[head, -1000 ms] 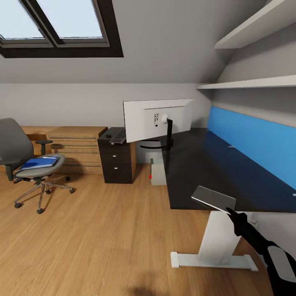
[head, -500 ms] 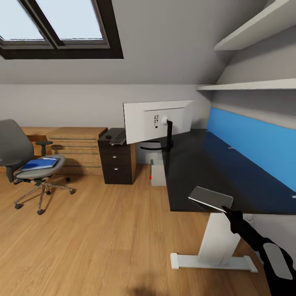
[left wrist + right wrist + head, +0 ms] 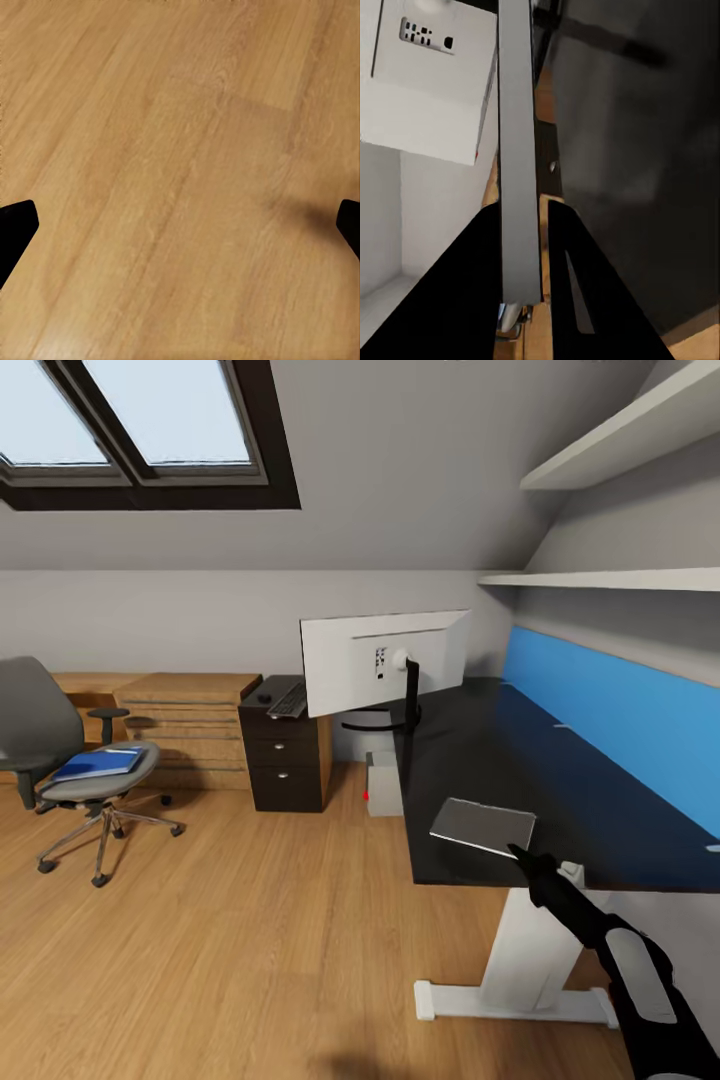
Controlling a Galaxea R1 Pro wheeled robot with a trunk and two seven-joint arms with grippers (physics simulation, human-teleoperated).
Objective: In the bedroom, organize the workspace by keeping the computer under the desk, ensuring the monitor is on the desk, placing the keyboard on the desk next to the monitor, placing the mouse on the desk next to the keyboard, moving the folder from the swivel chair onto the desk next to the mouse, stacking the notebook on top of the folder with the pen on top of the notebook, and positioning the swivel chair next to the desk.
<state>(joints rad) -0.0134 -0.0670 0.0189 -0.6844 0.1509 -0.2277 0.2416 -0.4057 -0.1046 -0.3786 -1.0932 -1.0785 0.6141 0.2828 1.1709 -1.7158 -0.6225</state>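
2 fingers [image 3: 480, 285] of right gripper [image 3: 520, 854] pinch notebook [image 3: 483, 826] over desk [image 3: 520, 760]

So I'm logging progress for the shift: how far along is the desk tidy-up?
Done: the white-backed wide monitor stands on the black-topped desk, the light grey tower computer beneath it. In hand: the right gripper holds the slim grey notebook over the desk's near edge. Left: the blue folder lies on the grey swivel chair, far from the desk.
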